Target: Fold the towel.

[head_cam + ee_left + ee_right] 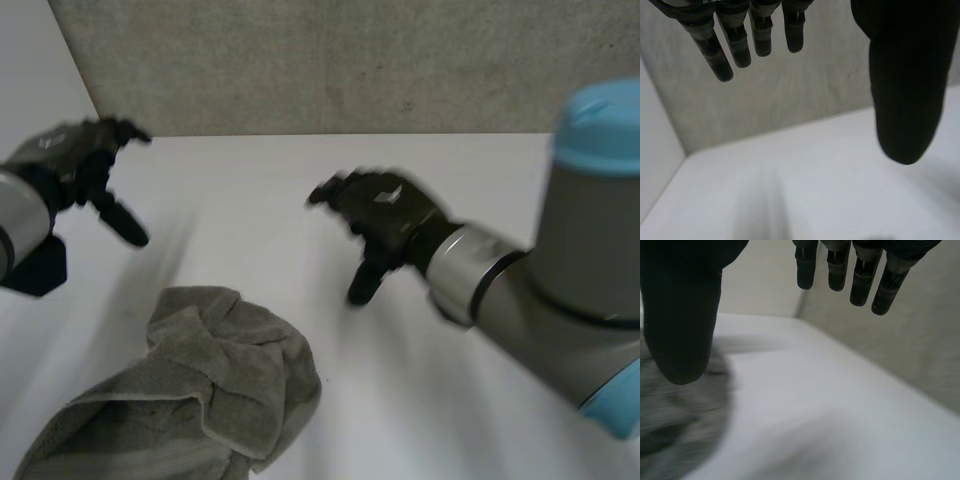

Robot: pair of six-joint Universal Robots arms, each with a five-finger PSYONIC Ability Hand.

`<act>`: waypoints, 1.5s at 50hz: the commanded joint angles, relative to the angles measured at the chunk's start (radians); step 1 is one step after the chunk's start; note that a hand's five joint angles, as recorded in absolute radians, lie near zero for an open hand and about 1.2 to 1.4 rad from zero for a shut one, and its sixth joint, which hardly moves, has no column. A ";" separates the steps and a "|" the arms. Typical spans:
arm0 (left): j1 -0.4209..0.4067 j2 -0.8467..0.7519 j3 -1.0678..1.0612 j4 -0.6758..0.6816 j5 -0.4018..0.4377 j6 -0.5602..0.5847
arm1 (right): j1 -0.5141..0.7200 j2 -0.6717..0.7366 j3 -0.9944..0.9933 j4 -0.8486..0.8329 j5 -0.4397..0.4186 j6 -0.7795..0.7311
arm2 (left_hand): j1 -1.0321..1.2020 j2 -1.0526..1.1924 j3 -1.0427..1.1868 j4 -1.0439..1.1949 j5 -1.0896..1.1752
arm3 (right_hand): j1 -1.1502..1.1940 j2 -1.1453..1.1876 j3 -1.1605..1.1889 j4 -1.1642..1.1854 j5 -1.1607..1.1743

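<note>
At the front left corner of the counter (300, 180), the grey towel (200, 400) lies in a crumpled heap. The left hand (75, 165) and right hand (385, 215) are farther back, not touching it. Their fingers (732, 45) are straight, spread, holding nothing.

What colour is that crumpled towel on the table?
The towel is plain grey, with no pattern; the head view shows it best.
</note>
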 commanded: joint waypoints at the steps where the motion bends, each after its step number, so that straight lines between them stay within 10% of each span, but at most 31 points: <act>1: 0.225 0.018 -0.233 -0.011 0.156 0.140 | 0.102 0.138 -0.005 0.004 -0.139 0.105 | 0.057 0.061 0.061 0.061 0.059 | 0.000 -0.036 -0.022 -0.041 -0.029; 15: 0.397 0.079 -0.524 -0.042 0.296 0.355 | 0.219 0.324 0.029 -0.161 -0.170 0.114 | 0.028 0.032 0.031 0.031 0.030 | 0.162 0.125 0.140 0.120 0.132; 22: 0.395 0.077 -0.584 -0.011 0.307 0.374 | 0.222 0.341 0.025 -0.281 -0.003 0.105 | 0.034 0.038 0.037 0.037 0.036 | 1.200 1.164 1.178 1.159 1.171; 28: 0.380 0.076 -0.612 0.062 0.345 0.372 | 0.181 0.223 0.038 -0.379 0.145 0.085 | 0.063 0.067 0.066 0.066 0.065 | 1.203 1.166 1.181 1.162 1.173; 46: 0.237 -0.001 -0.581 0.132 0.353 0.369 | 0.095 0.146 0.147 -0.359 0.156 -0.021 | 0.254 0.258 0.257 0.257 0.256 | 1.203 1.166 1.181 1.162 1.173; 47: 0.240 0.007 -0.581 0.132 0.351 0.369 | 0.100 0.145 0.152 -0.330 0.151 -0.018 | 0.254 0.258 0.257 0.257 0.256 | 0.724 0.688 0.702 0.683 0.695; 49: 0.245 0.013 -0.583 0.132 0.351 0.369 | 0.100 0.145 0.153 -0.289 0.142 -0.006 | 0.254 0.258 0.257 0.257 0.256 | 0.513 0.477 0.491 0.472 0.484; 58: 0.267 0.079 -0.588 0.125 0.327 0.366 | 0.103 0.177 0.144 -0.198 -0.062 0.204 | 0.251 0.255 0.254 0.254 0.253 | 0.195 0.158 0.173 0.154 0.165; 69: 0.302 0.134 -0.641 0.052 0.318 0.360 | 0.146 0.289 0.127 -0.230 -0.100 0.234 | 0.242 0.246 0.246 0.246 0.244 | 0.253 0.216 0.231 0.211 0.223; 75: 0.300 0.163 -0.677 0.055 0.316 0.360 | 0.149 0.350 0.110 -0.313 -0.030 0.234 | 0.204 0.208 0.208 0.208 0.206 | 0.860 0.824 0.838 0.819 0.831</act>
